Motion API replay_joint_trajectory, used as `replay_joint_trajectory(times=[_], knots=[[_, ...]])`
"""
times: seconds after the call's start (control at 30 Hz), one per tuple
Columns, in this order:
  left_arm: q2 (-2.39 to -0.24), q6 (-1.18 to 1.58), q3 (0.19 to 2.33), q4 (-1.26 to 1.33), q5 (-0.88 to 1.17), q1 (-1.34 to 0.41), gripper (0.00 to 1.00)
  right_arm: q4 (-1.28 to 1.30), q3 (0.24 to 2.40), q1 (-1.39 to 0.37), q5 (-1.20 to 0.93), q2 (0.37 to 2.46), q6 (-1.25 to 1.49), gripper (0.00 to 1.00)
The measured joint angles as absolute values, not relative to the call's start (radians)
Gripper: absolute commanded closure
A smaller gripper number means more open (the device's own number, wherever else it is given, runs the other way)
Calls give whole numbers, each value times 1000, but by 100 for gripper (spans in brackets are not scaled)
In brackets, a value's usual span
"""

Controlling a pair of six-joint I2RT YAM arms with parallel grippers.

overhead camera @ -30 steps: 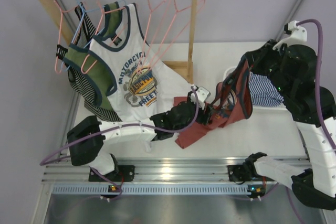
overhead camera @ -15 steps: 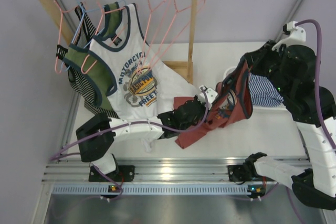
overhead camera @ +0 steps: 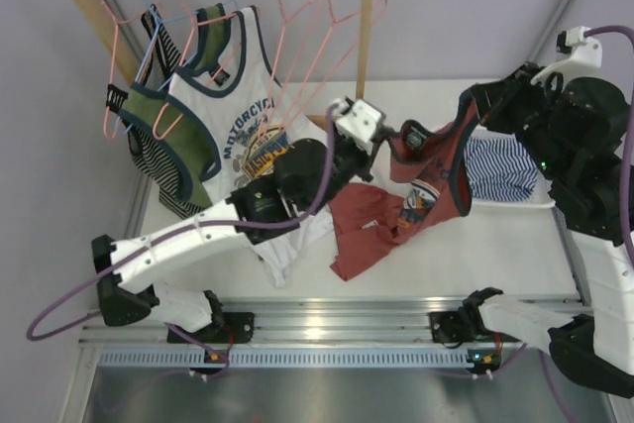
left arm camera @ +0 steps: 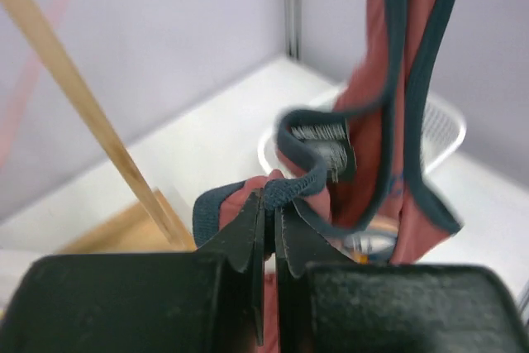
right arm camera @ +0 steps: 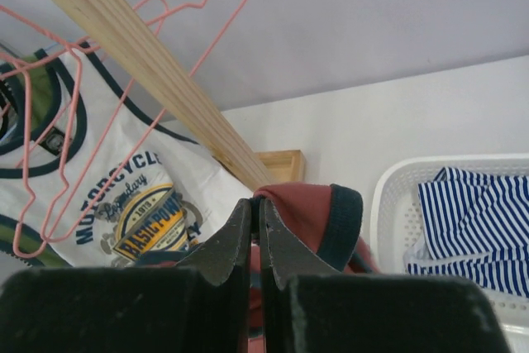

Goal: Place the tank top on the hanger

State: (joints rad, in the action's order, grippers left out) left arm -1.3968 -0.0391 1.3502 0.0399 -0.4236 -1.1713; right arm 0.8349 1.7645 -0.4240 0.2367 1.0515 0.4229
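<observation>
White-linked, black-jointed left arm (overhead camera: 188, 240) and right arm (overhead camera: 602, 269), mounted on the aluminium rail (overhead camera: 337, 316), trail purple cables (overhead camera: 319, 180); left gripper (left arm camera: 266, 197) and right gripper (right arm camera: 258, 206) are black.

The left arm (overhead camera: 188, 240) starts from its base at the near edge and folds back at a low elbow on the far left. From there it reaches in one long line forward and to the right. Its left gripper (overhead camera: 386, 138) points to the right. In the wrist view the jaws are pressed together on a navy edge of the tank top (overhead camera: 436, 175).

The right arm (overhead camera: 594, 205) stands tall on the right side and bends over at the top, with its forearm directed to the left. The right gripper (overhead camera: 474, 108) is closed too and pinches a rust-red and navy edge of the same top. The two grippers are near each other but do not touch.
</observation>
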Motion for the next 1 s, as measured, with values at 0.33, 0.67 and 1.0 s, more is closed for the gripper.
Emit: replay_joint_trajectory(times=[0.33, 0.67, 1.0], knots=[[-1266, -157, 1888, -233, -428, -1171, 100, 804, 2013, -426, 188, 1108, 398, 100], [-1308, -182, 2097, -428, -412, -1171, 100, 746, 2113, -429, 110, 1108, 403, 100], [-1196, -35, 1740, -527, -376, -1171, 100, 717, 1722, -429, 107, 966, 426, 100]])
